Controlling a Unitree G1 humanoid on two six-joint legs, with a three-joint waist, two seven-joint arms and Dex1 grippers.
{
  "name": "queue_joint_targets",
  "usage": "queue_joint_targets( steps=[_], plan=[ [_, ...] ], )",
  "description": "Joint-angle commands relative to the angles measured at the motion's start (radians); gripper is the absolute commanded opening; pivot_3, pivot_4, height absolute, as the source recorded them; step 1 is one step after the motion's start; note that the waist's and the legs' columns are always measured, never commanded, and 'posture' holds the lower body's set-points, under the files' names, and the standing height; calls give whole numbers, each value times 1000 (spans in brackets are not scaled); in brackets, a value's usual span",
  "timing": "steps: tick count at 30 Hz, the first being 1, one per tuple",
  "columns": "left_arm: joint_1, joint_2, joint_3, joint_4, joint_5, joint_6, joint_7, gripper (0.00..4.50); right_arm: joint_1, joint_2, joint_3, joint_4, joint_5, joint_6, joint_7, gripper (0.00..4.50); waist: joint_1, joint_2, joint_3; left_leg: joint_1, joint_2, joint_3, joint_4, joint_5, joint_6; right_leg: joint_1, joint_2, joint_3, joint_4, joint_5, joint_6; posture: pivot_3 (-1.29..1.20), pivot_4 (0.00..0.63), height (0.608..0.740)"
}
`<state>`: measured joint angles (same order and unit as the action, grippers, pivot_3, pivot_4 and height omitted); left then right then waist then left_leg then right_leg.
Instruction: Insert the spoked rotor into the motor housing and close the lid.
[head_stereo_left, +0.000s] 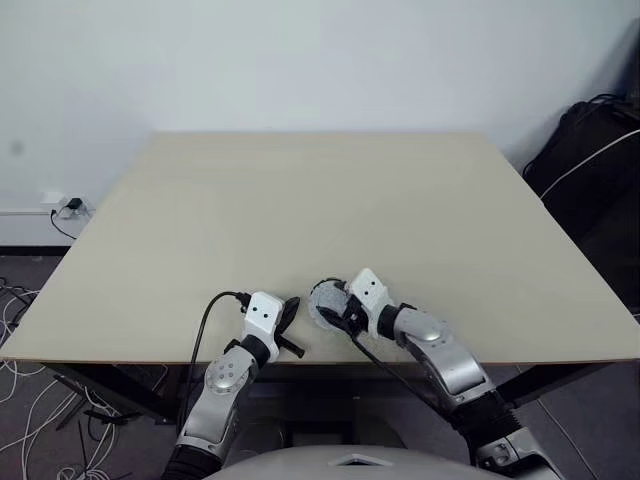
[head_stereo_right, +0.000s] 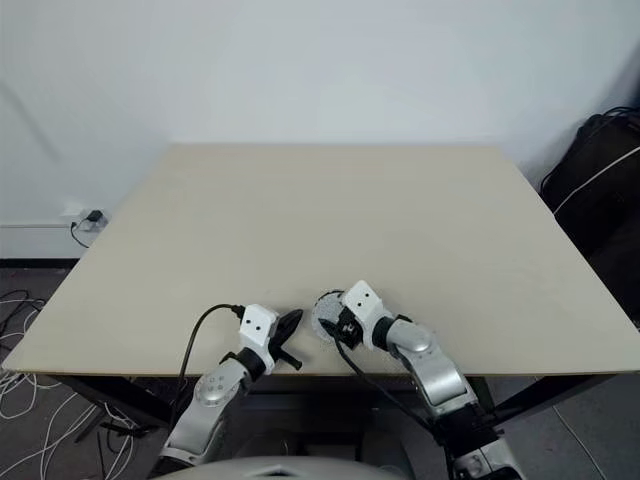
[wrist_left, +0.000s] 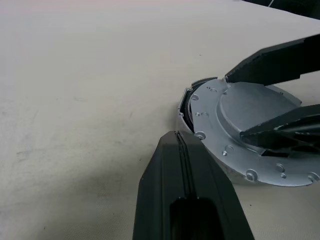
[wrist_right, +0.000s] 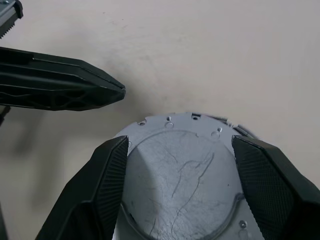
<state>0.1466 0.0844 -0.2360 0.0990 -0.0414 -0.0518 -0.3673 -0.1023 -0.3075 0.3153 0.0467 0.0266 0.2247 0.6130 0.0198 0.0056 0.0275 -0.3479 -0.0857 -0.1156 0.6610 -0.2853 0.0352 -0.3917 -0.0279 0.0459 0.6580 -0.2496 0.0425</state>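
Near the tabletop's (head_stereo_left: 330, 200) near edge, the lid (wrist_right: 180, 170) – rigid, smooth metal, likely slippery, best pinched across its rim – lies between the right gripper's (wrist_right: 179, 165) spread fingers, the left gripper (wrist_left: 177, 150) closed.

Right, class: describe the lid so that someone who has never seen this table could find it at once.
Start at the big beige table and go to its near edge, where the two grippers meet. The lid is the round grey disc tilted up between the open fingers of the right gripper. It has a smooth, scratched centre and small holes round its rim; the shut left gripper beside it is black.
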Motion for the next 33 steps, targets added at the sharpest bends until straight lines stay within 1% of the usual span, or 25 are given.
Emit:
queue_joint_targets(
  steps=[1,7,10,11,12,23,26,28,33],
  plan=[
    [-9,1,0,-36,-2,-6,-2,0,-9,-7,2,7,-22,-32,-2,3490,0,0,0,0,0,0,0,0,0,0,0,0,0,0,0,0,0,740],
    [-8,2,2,-38,-4,-5,-3,0,-23,-4,-13,26,-17,-33,3,3490,0,0,0,0,0,0,0,0,0,0,0,0,0,0,0,0,0,740],
    [-7,2,3,-41,-5,-4,-3,0,-30,1,-20,27,3,-13,15,4057,0,-1,0,0,0,0,0,0,0,0,0,0,0,0,0,0,0,740],
    [-7,2,4,-42,-5,-4,-3,0,-30,1,-20,26,-2,-17,9,4400,0,-1,0,0,0,0,0,0,0,0,0,0,0,0,0,0,0,740],
    [-6,2,4,-43,-6,-4,-3,0,-31,5,-23,25,-4,-14,0,4458,1,-1,1,0,0,0,0,0,0,0,0,0,0,0,0,0,0,740],
    [-2,4,6,-50,-6,-4,-3,0,-38,15,-21,49,-9,-1,-8,4458,1,-1,1,0,0,0,0,0,0,0,0,0,0,0,0,0,0,740],
    [-1,5,7,-51,-5,-4,-2,0,-39,30,-34,56,5,38,-20,3922,1,-1,1,0,0,0,0,0,0,0,0,0,0,0,0,0,0,740],
    [-1,5,7,-51,-5,-3,-1,0,-38,37,-40,56,11,57,-25,3253,1,-1,1,0,0,0,0,0,0,0,0,0,0,0,0,0,0,740],
    [0,5,10,-54,-6,-1,0,0,-38,47,-47,50,16,79,-41,3207,1,-1,1,0,0,0,0,0,0,0,0,0,0,0,0,0,0,740]
  ],
)
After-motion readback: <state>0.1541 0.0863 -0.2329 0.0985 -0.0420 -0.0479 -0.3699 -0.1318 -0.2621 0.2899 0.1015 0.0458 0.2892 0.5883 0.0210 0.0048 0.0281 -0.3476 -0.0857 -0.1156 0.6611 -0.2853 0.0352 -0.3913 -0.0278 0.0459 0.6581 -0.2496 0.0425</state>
